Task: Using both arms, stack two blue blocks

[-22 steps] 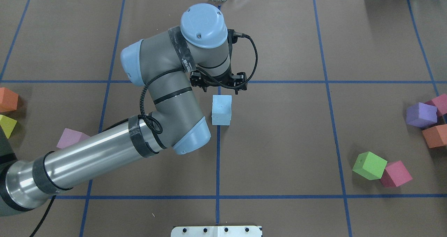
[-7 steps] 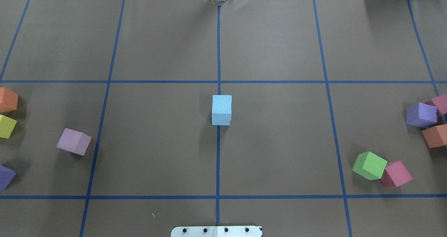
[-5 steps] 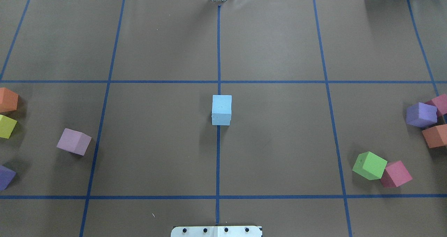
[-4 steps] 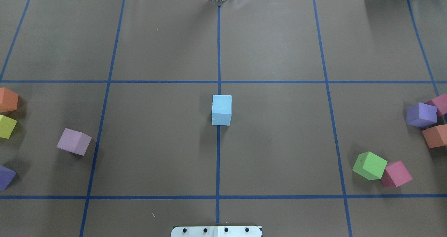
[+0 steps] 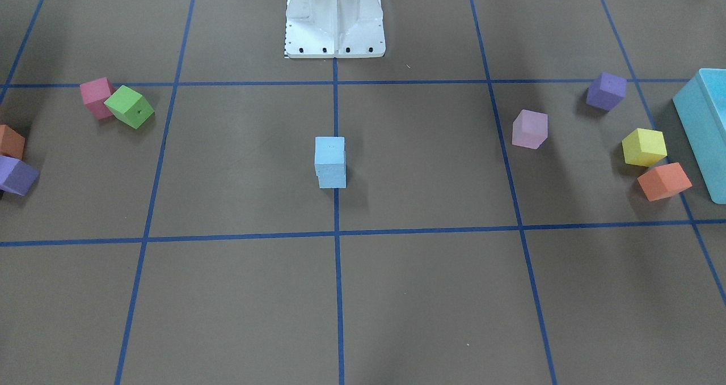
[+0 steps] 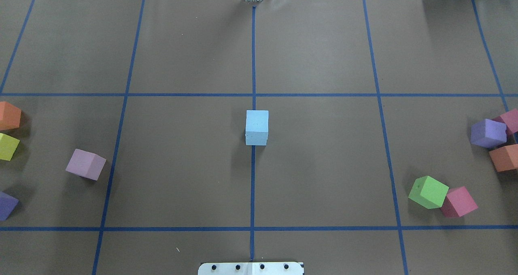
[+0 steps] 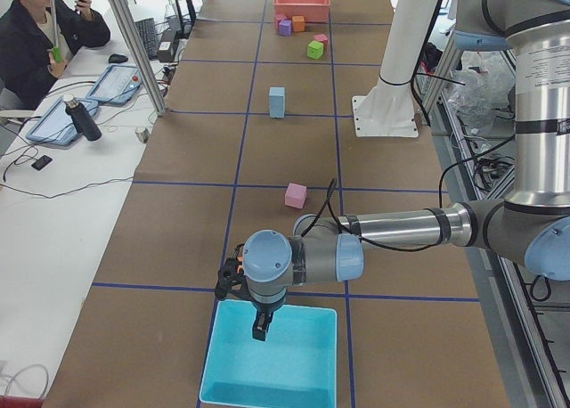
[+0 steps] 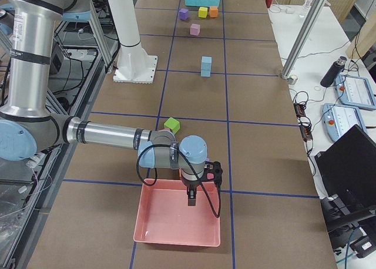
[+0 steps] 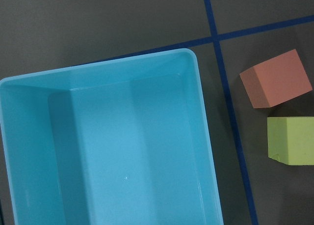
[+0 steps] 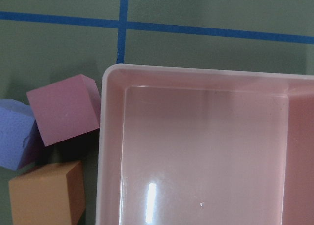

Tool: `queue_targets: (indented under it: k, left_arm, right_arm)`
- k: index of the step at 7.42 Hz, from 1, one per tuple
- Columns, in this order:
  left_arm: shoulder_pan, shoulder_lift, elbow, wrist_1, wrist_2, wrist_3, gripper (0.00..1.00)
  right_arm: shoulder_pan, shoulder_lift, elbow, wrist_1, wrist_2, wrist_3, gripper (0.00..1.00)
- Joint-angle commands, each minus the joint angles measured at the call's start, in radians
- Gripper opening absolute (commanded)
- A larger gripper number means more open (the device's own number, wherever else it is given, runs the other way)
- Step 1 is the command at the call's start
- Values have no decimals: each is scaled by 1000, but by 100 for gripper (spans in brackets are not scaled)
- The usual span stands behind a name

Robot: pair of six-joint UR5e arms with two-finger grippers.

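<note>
Standing one upon the other, the two blue blocks (image 6: 257,127) sit at the middle of the table (image 6: 323,173), right on its blue centre line, with their sides nearly flush. Both arms are well apart from the stack, at opposite ends of the table. The left pincer (image 7: 259,332) hangs over the teal tray (image 7: 294,381), and the right pincer (image 8: 191,201) hangs over the pink tray (image 8: 164,222). Only the side views show them, so whether either pincer is open or closed cannot be told.
</note>
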Motion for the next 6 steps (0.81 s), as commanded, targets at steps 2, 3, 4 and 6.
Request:
queue_targets:
  k: [2, 3, 4, 6]
  left_arm:
    - [1, 0, 0, 0, 1, -1, 99]
    - [1, 0, 3, 0, 1, -1, 99]
    - [0, 2, 3, 0, 1, -1, 99]
    - [1, 2, 7, 0, 1, -1, 99]
  right_arm:
    - [0, -1, -1, -1, 0, 1, 100]
    - [0, -1, -1, -1, 0, 1, 100]
    - [0, -1, -2, -1, 0, 1, 100]
    - [0, -1, -1, 0, 0, 2, 100]
